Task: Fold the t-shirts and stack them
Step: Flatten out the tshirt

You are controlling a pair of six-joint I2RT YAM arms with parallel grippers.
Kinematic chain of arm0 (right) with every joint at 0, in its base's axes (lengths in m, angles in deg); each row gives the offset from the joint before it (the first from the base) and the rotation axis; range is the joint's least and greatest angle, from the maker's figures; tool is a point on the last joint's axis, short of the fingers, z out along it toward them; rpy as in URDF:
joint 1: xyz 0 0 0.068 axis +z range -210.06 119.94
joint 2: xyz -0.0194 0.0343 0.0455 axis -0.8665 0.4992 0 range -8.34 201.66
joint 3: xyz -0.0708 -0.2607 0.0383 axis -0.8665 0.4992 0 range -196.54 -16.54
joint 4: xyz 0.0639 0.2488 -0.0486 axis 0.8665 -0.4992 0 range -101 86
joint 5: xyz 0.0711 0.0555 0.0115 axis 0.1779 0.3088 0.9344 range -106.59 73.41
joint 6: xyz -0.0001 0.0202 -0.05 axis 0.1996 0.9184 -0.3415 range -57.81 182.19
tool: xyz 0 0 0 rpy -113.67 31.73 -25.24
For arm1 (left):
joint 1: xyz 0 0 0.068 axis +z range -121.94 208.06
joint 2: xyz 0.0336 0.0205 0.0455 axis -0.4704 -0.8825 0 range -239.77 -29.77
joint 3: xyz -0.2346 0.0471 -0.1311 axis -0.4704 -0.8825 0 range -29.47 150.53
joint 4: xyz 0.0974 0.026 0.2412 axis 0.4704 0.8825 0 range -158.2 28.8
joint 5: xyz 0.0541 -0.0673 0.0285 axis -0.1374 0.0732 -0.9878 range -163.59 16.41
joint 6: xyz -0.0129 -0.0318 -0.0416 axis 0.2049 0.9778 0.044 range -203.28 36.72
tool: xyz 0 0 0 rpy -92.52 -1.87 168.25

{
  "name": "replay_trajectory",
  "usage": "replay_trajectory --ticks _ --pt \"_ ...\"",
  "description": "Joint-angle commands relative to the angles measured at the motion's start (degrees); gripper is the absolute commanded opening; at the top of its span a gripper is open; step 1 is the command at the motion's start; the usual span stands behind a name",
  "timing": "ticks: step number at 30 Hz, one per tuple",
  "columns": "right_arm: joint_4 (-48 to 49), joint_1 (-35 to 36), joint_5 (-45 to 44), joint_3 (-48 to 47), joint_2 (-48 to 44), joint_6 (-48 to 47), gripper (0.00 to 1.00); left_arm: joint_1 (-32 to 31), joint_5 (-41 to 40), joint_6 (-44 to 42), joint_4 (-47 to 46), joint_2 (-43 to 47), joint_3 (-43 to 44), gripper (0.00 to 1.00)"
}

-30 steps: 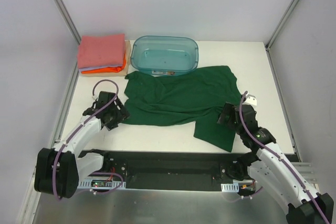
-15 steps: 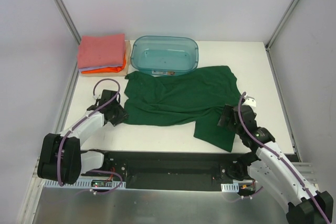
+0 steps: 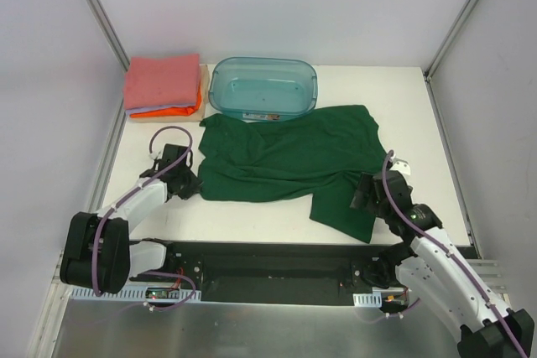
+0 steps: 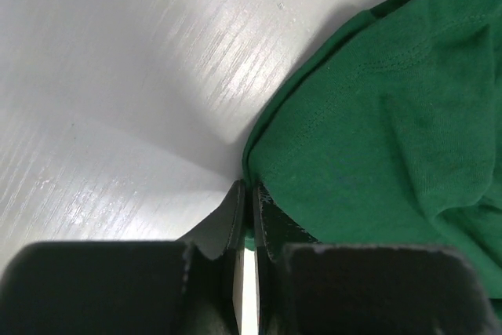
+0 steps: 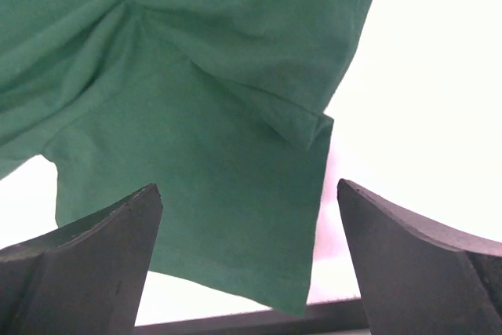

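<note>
Dark green t-shirt (image 3: 285, 161) is lying spread but rumpled, and it is not shifting; its hem edge is sitting right at the tips of your left gripper (image 4: 245, 198), with the rest of the cloth running away ahead and to the right of those fingers. Over the last second that gripper is sliding in from beside the shirt until it is touching the edge, and its jaws are now drawn nearly together with only a sliver of table (image 3: 252, 215) showing between them. You cannot tell from the left wrist view whether any cloth is actually caught. Your right gripper (image 5: 245, 194) is easing back a little toward its base, jaws spread wide, and hanging over the shirt's near flap, which is lying directly beneath and between its fingers. That suggests you are setting up a two-handed pickup for the first fold, not folding yet. Far ahead of your left gripper, the folded salmon-pink shirt (image 3: 162, 80) is topping the lavender (image 3: 138, 110) and orange (image 3: 172, 110) ones, beside the teal bin (image 3: 263, 87)
</note>
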Motion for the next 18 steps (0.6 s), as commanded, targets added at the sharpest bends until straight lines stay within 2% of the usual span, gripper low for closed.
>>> replay_trajectory --ticks 1,5,11,14,18 --pt "-9.3 -0.2 2.1 -4.6 -1.3 2.6 0.96 0.2 0.2 0.1 1.3 4.3 -1.7 0.00" --pt "-14.6 -0.2 11.1 -4.7 0.7 3.4 0.99 0.2 -0.6 -0.5 1.2 7.2 -2.4 0.00" --pt "-12.9 0.4 19.1 -0.3 7.8 5.9 0.89 0.2 -1.6 -0.5 1.2 8.6 -2.6 0.00" --pt "-12.8 2.0 18.2 0.0 10.2 7.1 0.84 0.2 -1.6 -0.5 1.1 8.8 -2.7 0.00" --pt "-14.8 3.7 11.7 -1.2 12.2 8.3 0.77 0.2 -2.2 -0.6 1.1 8.6 -2.7 0.00"
